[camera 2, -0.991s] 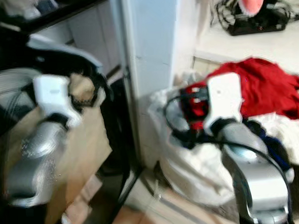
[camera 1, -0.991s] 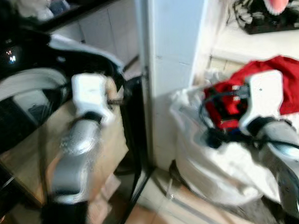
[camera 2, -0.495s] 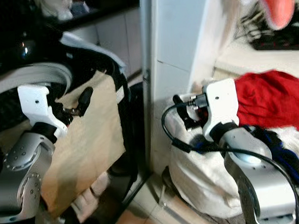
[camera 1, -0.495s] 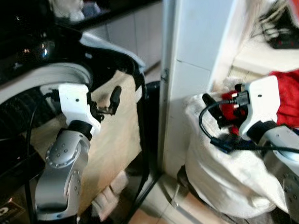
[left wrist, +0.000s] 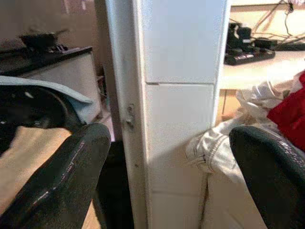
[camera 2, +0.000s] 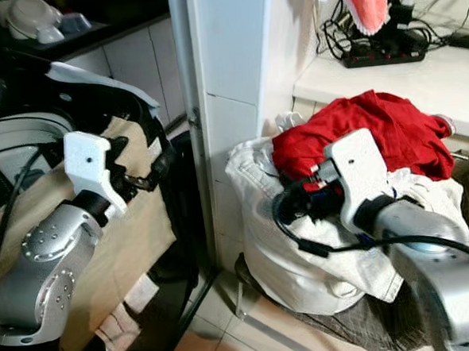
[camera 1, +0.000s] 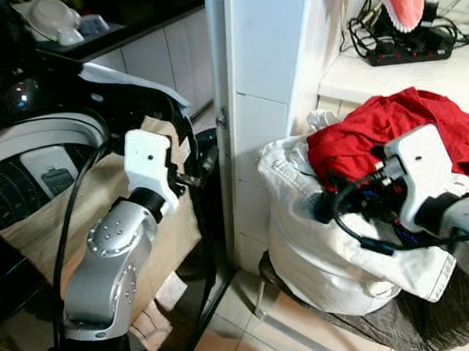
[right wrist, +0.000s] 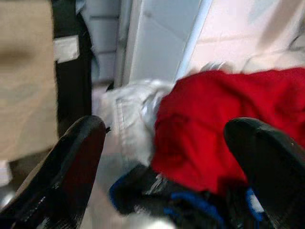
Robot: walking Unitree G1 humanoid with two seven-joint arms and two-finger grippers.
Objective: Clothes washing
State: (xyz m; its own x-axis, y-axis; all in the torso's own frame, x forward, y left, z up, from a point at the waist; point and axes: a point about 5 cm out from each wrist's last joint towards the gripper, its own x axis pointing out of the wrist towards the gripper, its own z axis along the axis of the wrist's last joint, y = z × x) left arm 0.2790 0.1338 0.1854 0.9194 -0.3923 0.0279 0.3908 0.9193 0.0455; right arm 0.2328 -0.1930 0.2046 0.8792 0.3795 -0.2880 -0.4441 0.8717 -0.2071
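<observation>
A heap of laundry lies to my right: a red garment (camera 1: 391, 130) on top of white denim (camera 1: 318, 242), with a dark blue piece (right wrist: 157, 200) under the red. My right gripper (camera 1: 329, 206) is open, level with the front of the heap and just below the red garment (right wrist: 214, 124); nothing is between its fingers (right wrist: 71, 167). On the left, a beige cloth (camera 1: 78, 217) hangs over the washing machine (camera 1: 26, 148). My left gripper (camera 1: 196, 167) is open and empty in front of that cloth, pointing at the white pillar (left wrist: 176, 95).
A white tiled pillar (camera 1: 266, 102) stands between the washer and the heap. Behind the heap a counter (camera 1: 371, 72) carries a power strip (camera 1: 406, 50) and cables. The laundry rests on a dark cloth-covered chair seat. Pale floor tiles (camera 1: 253, 341) show below.
The whole view has swung and sharpened as the camera moved. My right gripper now sits lower, against the front of the heap. The left gripper stays open by the beige cloth.
</observation>
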